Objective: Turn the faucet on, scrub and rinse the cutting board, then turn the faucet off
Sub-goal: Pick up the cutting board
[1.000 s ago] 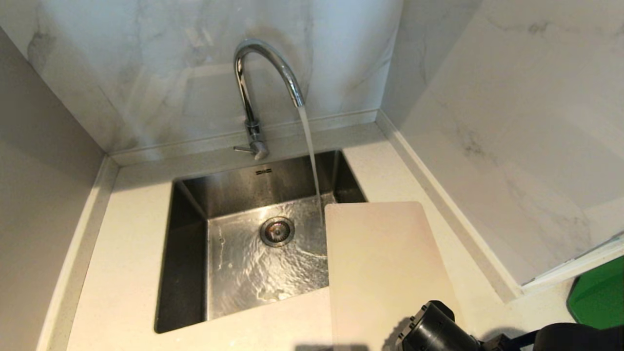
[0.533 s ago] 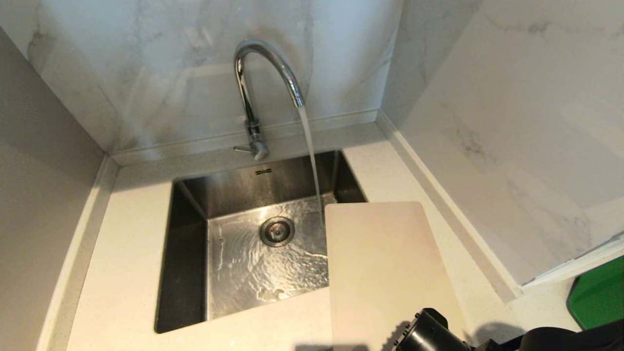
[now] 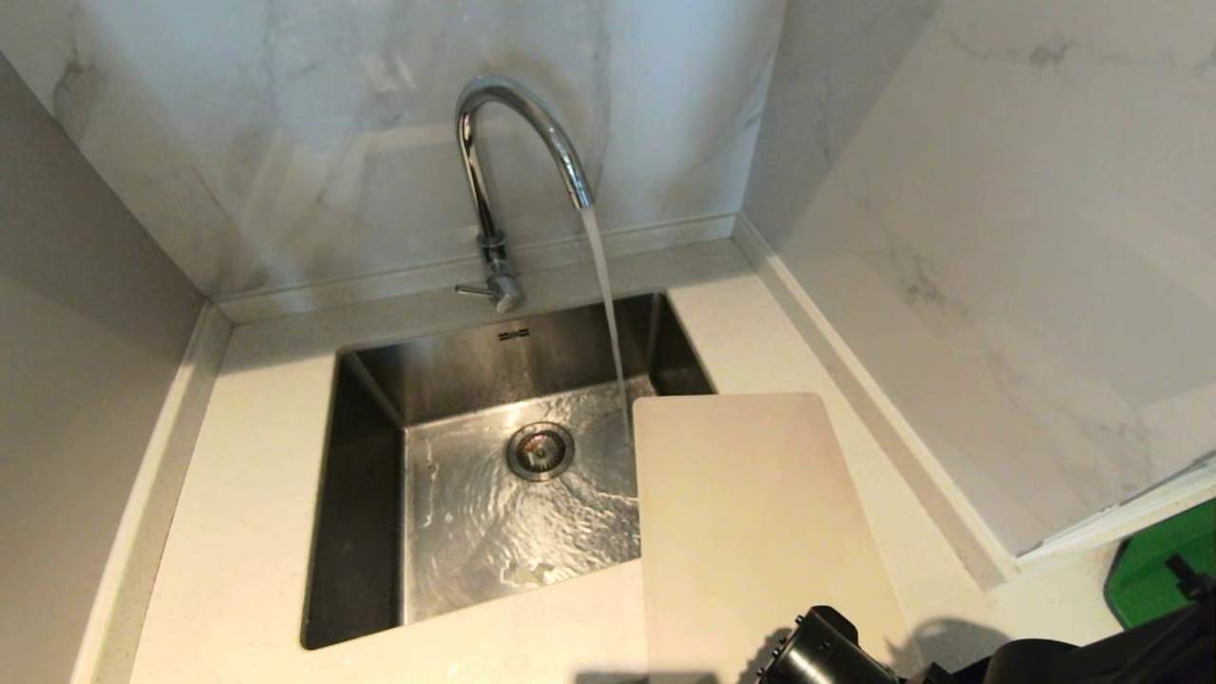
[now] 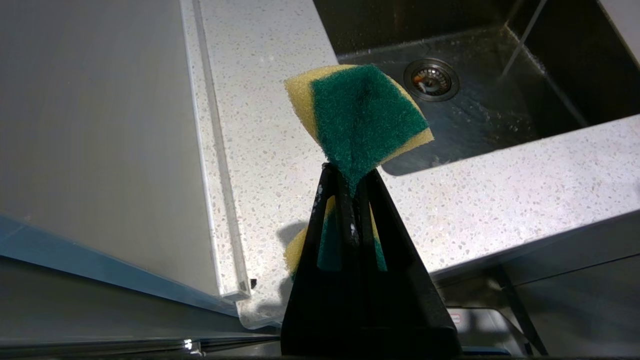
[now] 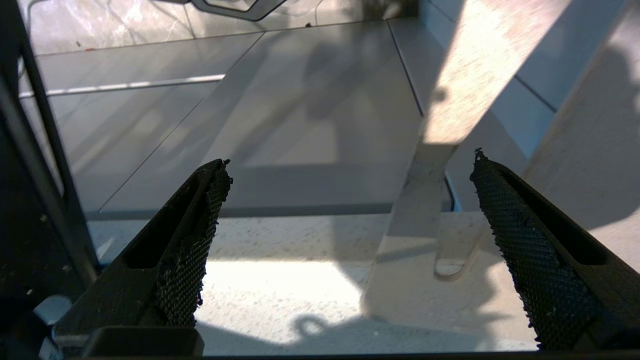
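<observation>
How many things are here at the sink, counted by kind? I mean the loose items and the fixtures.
Sponge: 1
Cutting board: 1
Faucet: 1
Sink: 1
Drain: 1
Total: 5

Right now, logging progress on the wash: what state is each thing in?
faucet: on, water running into the sink.
cutting board: flat on the counter, one corner over the sink, not under the stream.
left gripper: shut on sponge.
right gripper: open, empty.
</observation>
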### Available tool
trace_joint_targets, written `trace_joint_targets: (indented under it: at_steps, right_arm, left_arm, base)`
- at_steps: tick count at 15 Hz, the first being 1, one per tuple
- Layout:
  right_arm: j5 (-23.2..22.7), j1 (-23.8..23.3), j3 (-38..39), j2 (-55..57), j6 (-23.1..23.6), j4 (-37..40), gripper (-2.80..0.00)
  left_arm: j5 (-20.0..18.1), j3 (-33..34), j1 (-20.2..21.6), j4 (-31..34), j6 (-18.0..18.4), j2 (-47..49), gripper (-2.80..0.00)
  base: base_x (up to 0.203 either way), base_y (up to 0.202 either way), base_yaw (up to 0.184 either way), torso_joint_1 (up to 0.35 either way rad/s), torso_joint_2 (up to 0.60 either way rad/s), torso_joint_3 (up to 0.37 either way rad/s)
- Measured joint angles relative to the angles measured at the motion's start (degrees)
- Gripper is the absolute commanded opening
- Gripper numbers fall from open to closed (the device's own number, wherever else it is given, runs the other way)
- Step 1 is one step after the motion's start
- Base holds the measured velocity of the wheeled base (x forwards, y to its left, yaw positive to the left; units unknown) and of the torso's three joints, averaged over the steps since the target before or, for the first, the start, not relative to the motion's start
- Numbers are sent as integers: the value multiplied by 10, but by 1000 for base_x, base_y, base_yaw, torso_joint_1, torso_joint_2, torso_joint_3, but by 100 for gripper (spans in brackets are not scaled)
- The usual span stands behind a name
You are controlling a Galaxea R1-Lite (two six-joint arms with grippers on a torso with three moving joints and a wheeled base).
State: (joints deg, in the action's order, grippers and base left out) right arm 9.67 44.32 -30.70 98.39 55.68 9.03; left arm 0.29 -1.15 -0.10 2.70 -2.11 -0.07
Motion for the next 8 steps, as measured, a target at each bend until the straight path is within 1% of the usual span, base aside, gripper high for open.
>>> trace_joint_targets:
  at_steps: [8]
  right_arm:
    - [1, -20, -5, 25, 1, -3, 0]
  left_arm:
    - [0, 0, 0, 0, 0, 0, -280]
  base:
    - [0, 0, 0, 0, 0, 0]
